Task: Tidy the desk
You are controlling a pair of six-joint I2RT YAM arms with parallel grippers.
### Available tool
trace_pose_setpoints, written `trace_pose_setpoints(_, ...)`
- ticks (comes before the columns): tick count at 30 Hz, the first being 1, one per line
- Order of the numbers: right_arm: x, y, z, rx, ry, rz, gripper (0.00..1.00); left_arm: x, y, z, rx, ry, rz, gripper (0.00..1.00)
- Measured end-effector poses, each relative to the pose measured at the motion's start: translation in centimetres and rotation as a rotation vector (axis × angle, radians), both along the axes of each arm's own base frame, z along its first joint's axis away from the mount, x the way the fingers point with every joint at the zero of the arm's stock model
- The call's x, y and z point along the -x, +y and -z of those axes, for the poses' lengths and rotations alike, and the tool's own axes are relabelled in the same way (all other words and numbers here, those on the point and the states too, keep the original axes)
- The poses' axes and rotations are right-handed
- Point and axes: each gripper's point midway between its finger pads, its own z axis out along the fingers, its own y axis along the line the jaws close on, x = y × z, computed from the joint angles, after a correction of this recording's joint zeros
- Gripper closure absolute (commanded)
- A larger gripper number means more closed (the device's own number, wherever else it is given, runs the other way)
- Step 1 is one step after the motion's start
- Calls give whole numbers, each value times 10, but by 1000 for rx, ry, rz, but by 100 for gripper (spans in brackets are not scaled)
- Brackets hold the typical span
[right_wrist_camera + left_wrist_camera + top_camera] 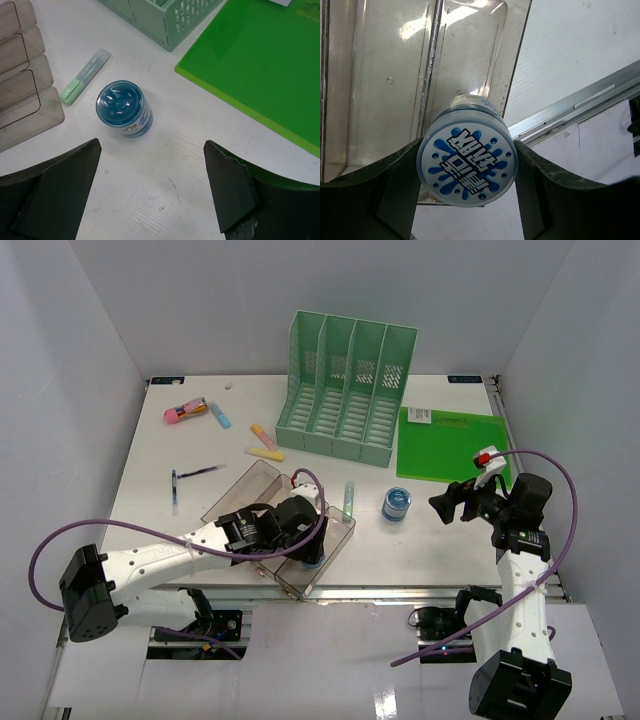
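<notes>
The white desk (420, 540) holds scattered stationery. My left gripper (300, 528) is shut on a round jar with a blue splash label (467, 167) and holds it over the near end of the clear compartmented tray (390, 75). In the top view only a blue edge of that jar (312, 562) shows under the gripper. My right gripper (450, 505) is open and empty, just right of a second blue jar (396, 504). In the right wrist view that jar (123, 107) stands upright ahead of the open gripper (151, 145).
A green slotted file rack (348, 385) stands at the back, with a green folder (452, 445) to its right. A green highlighter (349, 498) lies by the tray (240, 490). Pink items (188, 412), coloured highlighters (263, 435) and pens (198, 472) lie at the back left.
</notes>
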Motion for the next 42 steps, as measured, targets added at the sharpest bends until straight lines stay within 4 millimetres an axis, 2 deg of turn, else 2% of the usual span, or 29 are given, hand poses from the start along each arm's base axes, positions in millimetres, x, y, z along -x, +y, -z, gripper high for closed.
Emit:
trace_pose_setpoints(5,0,0,0,0,0,0,10,0,1,9,-17,6,-1,87)
trace_pose_setpoints(9,0,0,0,0,0,-1,10,3,7,26,-66,28,0,57)
trace_pose_setpoints(12,0,1,0,-2,-2,-7,10,3,8,30,-78,34,1,33)
trace_pose_setpoints(15,2,4,-1,-7,-7,-30,10,3,8,30,-79,33,3,20)
trace_pose_setpoints(18,6,10,-2,-13,-17,-78,10,3,7,29,-75,32,6,11)
trace_pose_setpoints(22,11,19,3,-31,-3,-148,10,2,1,26,-51,27,18,5)
trace_pose_setpoints(28,13,36,13,-31,89,-238,10,2,-6,17,-18,17,45,4)
trace_pose_setpoints(33,4,61,17,78,153,-289,10,0,-13,-8,47,-32,85,3)
trace_pose_setpoints(37,-7,84,26,161,222,-305,10,-4,-14,-51,161,-141,106,2)
trace_pose_setpoints(38,-10,86,31,179,244,-298,10,-5,-12,-69,210,-188,108,2)
trace_pose_setpoints(42,-14,89,55,243,328,-264,10,-7,-3,-109,325,-297,98,2)
